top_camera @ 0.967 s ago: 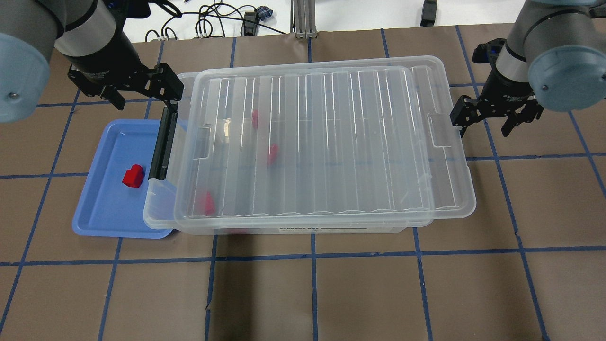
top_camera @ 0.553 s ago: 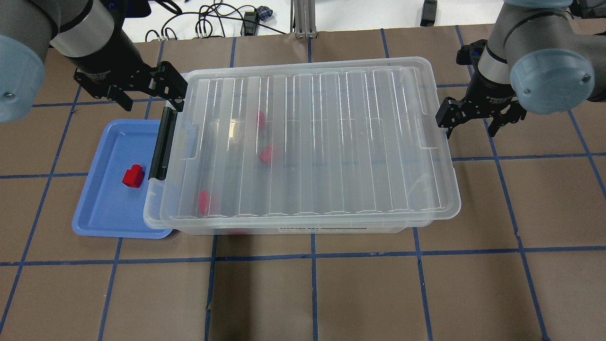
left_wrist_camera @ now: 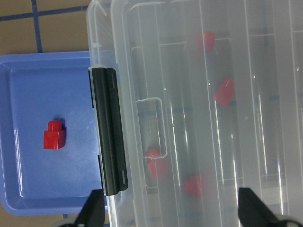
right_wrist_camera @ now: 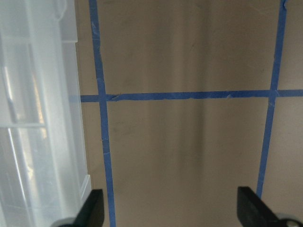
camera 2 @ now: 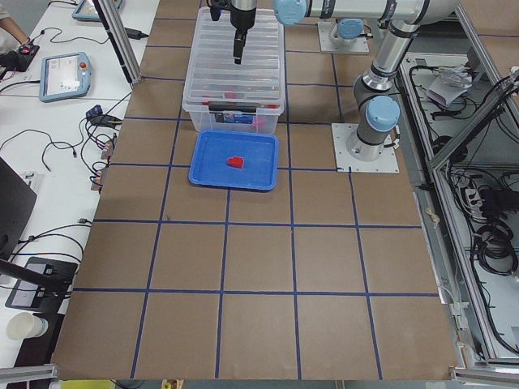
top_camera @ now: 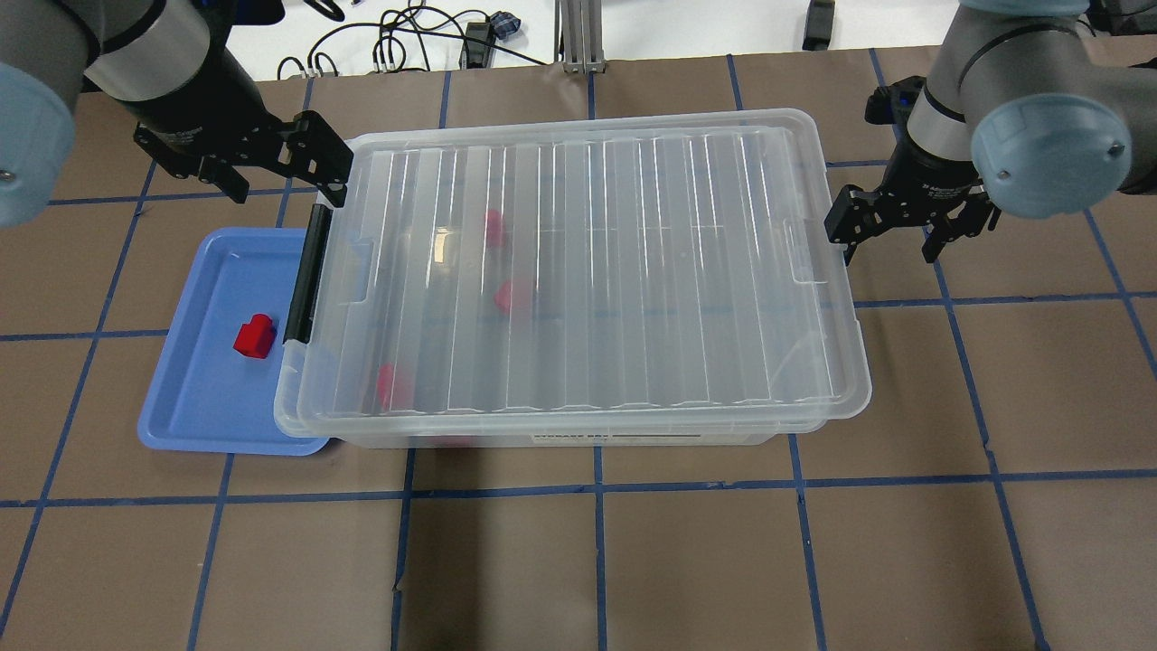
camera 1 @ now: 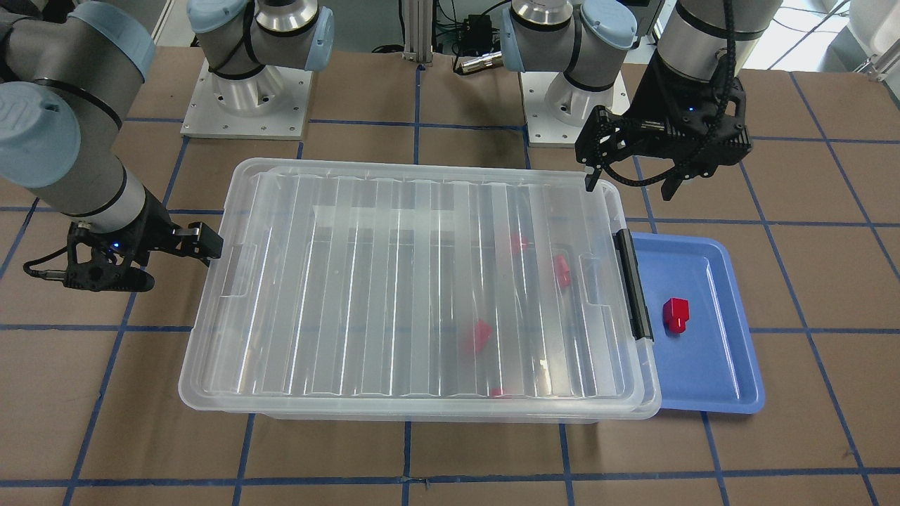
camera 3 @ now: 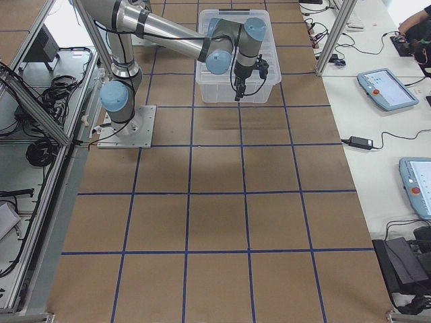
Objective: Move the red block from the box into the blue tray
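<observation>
The box stands mid-table with its ribbed clear lid lying on it and the black latch bar at its left end. Several red blocks show blurred through the lid, such as one. One red block lies in the blue tray, which sits against the box's left end and is partly under its rim. My left gripper is open and empty above the box's far-left corner. My right gripper is open and empty just off the lid's right edge. The left wrist view shows the block, latch and tray.
The brown paper table carries a blue tape grid. Cables and a metal post lie beyond the far edge. The two arm bases stand behind the box in the front-facing view. The right wrist view shows the box's rim and bare table.
The lid has slid left and now sits nearly square over the box. My right gripper moved left along with the lid's right edge. My left gripper shifted slightly away from the latch.
</observation>
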`<action>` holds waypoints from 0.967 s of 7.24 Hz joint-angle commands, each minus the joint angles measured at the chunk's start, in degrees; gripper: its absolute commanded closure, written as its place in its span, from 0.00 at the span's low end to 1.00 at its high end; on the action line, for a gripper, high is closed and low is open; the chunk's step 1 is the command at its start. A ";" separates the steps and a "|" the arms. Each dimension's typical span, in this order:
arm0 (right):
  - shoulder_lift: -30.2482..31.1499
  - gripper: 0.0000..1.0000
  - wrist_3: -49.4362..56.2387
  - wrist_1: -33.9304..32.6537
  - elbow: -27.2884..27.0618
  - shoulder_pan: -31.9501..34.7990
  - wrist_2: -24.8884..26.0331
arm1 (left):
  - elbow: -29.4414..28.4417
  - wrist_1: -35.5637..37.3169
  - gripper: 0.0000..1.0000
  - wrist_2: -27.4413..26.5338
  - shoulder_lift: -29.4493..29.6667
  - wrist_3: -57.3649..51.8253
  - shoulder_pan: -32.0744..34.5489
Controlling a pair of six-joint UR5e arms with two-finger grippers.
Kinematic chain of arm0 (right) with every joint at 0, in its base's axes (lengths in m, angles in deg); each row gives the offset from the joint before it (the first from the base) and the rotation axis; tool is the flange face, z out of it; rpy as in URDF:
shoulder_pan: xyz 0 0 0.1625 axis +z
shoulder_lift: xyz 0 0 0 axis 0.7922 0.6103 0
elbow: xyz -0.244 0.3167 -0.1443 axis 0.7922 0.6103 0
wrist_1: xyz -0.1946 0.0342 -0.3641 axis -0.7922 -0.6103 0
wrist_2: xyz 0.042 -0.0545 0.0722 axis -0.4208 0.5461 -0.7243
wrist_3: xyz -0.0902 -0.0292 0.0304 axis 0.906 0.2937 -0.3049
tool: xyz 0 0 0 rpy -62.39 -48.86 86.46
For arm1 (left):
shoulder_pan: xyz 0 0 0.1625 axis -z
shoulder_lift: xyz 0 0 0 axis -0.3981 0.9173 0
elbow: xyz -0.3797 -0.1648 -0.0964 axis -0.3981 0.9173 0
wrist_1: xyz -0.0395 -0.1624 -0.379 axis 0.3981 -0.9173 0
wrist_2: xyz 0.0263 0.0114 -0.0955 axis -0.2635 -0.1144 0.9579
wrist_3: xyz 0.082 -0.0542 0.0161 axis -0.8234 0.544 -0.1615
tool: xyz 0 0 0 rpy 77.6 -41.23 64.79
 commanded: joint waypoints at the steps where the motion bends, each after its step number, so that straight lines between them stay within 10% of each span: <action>1: -0.02 0.00 0.00 -0.15 0.42 0.02 -0.07 | -0.57 -0.40 0.00 -0.16 0.37 0.52 0.01; 7: 13.16 0.00 -9.11 15.39 6.32 3.24 -0.60 | -4.33 -4.69 0.00 -0.33 2.30 0.70 0.01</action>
